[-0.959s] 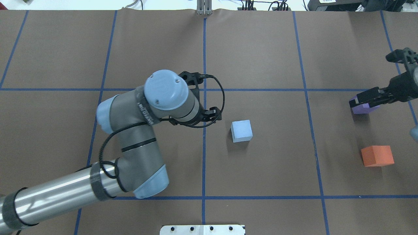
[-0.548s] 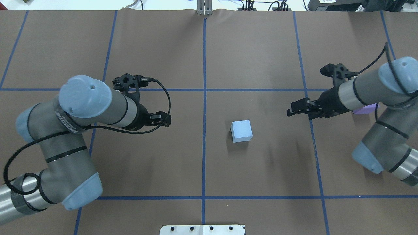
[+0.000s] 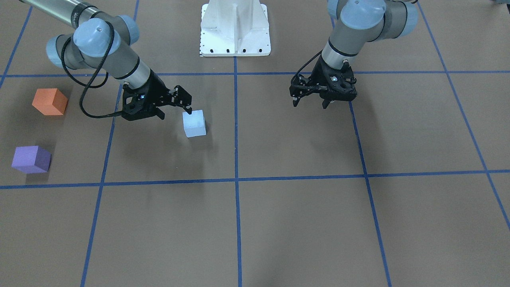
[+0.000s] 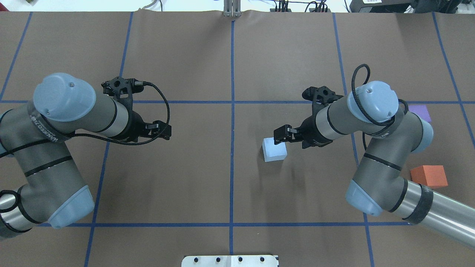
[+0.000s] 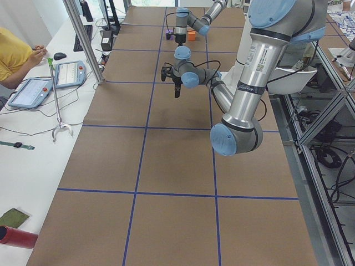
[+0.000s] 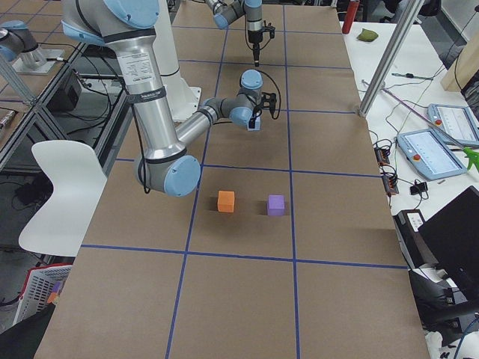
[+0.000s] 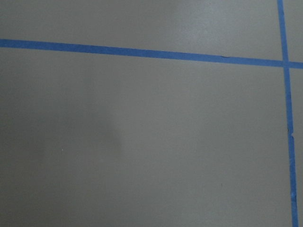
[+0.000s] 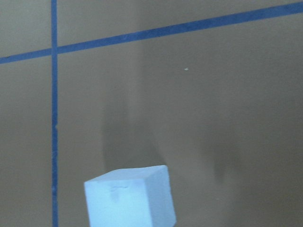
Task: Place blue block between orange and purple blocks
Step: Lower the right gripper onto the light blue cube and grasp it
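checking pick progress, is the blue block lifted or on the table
On the table. The blue block sits flat, its shadow meeting its base; the right gripper hovers at its edge, not around it.

Overhead looking down, front view opposite, steep, both showing blue block

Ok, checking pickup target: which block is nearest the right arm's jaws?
The blue block, at those jaws; the orange block and purple block sit far off.
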Robot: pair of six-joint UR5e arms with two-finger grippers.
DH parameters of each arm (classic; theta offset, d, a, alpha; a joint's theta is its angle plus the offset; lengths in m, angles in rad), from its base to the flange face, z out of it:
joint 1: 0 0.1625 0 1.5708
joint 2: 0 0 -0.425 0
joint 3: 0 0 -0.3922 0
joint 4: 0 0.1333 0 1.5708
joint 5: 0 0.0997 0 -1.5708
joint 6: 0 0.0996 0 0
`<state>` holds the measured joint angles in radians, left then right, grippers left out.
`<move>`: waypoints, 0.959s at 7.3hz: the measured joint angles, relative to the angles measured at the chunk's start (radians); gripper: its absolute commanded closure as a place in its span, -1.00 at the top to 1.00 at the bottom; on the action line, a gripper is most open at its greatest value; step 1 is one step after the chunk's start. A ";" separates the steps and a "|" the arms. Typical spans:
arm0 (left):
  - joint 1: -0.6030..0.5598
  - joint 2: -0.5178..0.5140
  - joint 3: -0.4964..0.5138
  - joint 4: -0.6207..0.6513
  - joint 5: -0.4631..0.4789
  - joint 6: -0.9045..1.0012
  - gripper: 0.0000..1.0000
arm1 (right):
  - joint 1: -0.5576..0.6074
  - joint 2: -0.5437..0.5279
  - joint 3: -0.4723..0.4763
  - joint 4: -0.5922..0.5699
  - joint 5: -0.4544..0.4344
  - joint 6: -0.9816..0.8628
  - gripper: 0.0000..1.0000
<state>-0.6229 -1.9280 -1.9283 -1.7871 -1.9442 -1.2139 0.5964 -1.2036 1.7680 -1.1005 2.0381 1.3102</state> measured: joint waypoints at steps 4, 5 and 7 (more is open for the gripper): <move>0.001 0.003 0.015 0.000 0.002 0.000 1.00 | -0.092 0.036 -0.004 -0.098 -0.170 -0.165 1.00; 0.002 0.003 0.018 0.000 0.002 -0.001 1.00 | -0.098 0.047 -0.008 -0.117 -0.182 -0.205 1.00; 0.005 0.003 0.021 0.000 0.002 -0.002 1.00 | -0.108 0.072 -0.034 -0.127 -0.208 -0.261 1.00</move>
<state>-0.6182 -1.9252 -1.9076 -1.7871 -1.9420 -1.2155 0.4882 -1.1315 1.7343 -1.2274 1.8304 1.0489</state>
